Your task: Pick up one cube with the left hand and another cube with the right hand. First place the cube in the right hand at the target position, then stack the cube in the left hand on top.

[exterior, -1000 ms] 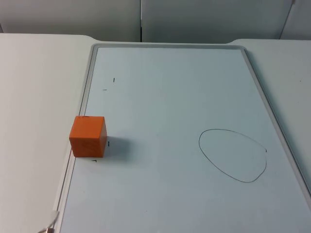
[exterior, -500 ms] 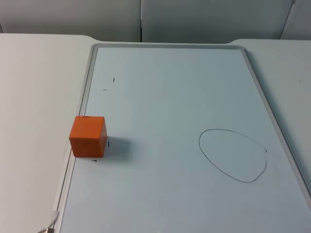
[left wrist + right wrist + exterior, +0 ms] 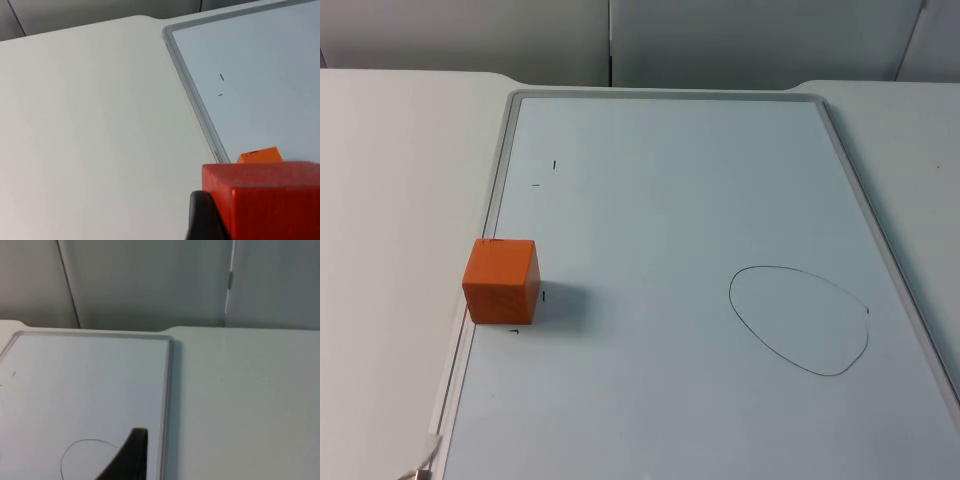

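Already one pickup looks done: the left gripper point(image 3: 235, 220) pinches a red-orange wooden cube point(image 3: 265, 200) above the white table top point(image 3: 100, 140), near the whiteboard's grey frame point(image 3: 192, 95). A second orange cube point(image 3: 501, 280) sits untouched at the whiteboard's left edge, well apart from the hand-drawn oval outline point(image 3: 800, 320). Right gripper point(image 3: 131, 455) waits over that side; finger spread cannot be judged. Right pickup, placement and stacking remain.

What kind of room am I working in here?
Probably a lab or office test bench: a plain white table top, a grey partition wall behind it, and a framed whiteboard laid flat, with a hand-drawn oval outline.
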Motion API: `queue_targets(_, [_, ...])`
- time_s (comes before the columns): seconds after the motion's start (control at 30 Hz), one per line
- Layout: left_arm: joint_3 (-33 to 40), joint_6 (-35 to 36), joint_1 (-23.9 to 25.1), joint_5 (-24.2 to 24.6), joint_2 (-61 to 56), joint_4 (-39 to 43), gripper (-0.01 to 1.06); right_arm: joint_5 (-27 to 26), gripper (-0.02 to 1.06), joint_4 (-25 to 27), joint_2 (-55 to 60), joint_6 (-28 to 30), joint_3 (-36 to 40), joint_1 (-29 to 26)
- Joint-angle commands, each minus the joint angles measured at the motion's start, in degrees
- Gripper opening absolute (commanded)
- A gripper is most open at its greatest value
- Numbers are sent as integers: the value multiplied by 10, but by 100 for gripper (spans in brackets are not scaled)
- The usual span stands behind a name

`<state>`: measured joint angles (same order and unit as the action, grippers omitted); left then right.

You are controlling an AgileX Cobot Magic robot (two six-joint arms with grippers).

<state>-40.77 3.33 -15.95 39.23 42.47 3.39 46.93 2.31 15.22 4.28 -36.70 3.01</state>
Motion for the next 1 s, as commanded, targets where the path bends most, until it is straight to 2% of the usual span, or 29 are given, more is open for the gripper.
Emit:
queue_targets(0.0, [2, 3, -5, -13, -4, 0, 8, -55, 104, 93, 90, 113, -46, -4])
queue_targets(0.03, [2, 3, -5, -13, -4, 0, 8, -55, 104, 93, 90, 113, -46, -4])
queue_targets(0.1, [2, 3, -5, -13, -4, 0, 8, -56, 104, 170, 164, 212, -94, -4])
queue_targets(0.2, [2, 3, -5, -13, -4, 0, 8, -46, 104, 288, 299, 326, -175, 7])
queue_targets(0.23, [2, 3, -5, -13, -4, 0, 8, -46, 104, 288, 299, 326, -175, 7])
queue_targets(0.27, [2, 3, -5, -13, -4, 0, 8, -43, 104, 314, 338, 354, -205, 15])
queue_targets(0.3, [2, 3, -5, -13, -4, 0, 8, -42, 104, 321, 387, 357, -231, 28])
queue_targets(0.4, [2, 3, -5, -16, -4, 0, 8, 2, 104, 311, 533, 357, -335, 75])
queue_targets(0.43, [2, 3, -5, -16, -4, 0, 8, 2, 104, 311, 533, 357, -335, 75])
queue_targets(0.5, [2, 3, -5, -19, -4, 0, 8, 20, 104, 294, 634, 360, -416, 123])
queue_targets(0.57, [2, 2, -5, -21, -4, 1, 8, 36, 104, 248, 721, 362, -494, 172])
queue_targets(0.6, [2, 2, -5, -21, -4, 1, 8, 36, 104, 248, 721, 362, -494, 172])
queue_targets(0.63, [2, 2, -5, -21, -4, 3, 8, 46, 104, 222, 765, 362, -538, 198])
queue_targets(0.73, [2, 2, -5, -21, -4, 4, 8, 92, 104, 167, 883, 362, -659, 264])
queue_targets(0.77, [2, 2, -5, -19, -4, 4, 8, 126, 104, 151, 939, 362, -717, 290])
queue_targets(0.8, [2, 2, -5, -19, -4, 4, 8, 126, 104, 151, 939, 362, -717, 290])
queue_targets(0.9, [2, 2, -5, -12, -4, 4, 8, 160, 104, 151, 1021, 362, -789, 321])
queue_targets(0.97, [2, 2, -5, -10, -4, 4, 8, 163, 104, 151, 1039, 362, -800, 330])
